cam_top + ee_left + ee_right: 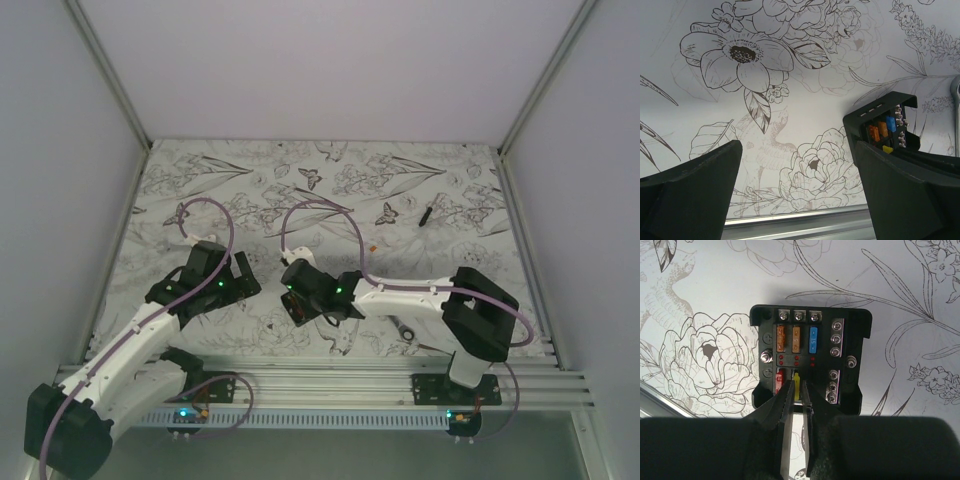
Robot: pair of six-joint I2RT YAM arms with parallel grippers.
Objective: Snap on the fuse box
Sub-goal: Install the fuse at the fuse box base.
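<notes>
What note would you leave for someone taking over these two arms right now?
Left gripper: wide open, empty, beside the fuse box.
Right gripper: jaws nearly closed, tips flanking the yellow fuse; grip unclear.
Fuse box lies flat on the table, fuses exposed.
Done: right gripper is at the box.
To do: the snapping on; no cover in view.

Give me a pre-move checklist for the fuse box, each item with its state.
1. Fuse box lying fuses-up, in clear view: ok.
2. Right gripper lined up on the yellow fuse: ok.
3. Firm grip on that fuse: cannot tell.
4. Left gripper open beside the box: ok.
5. Cover on the box: not ok, fuses exposed.
</notes>
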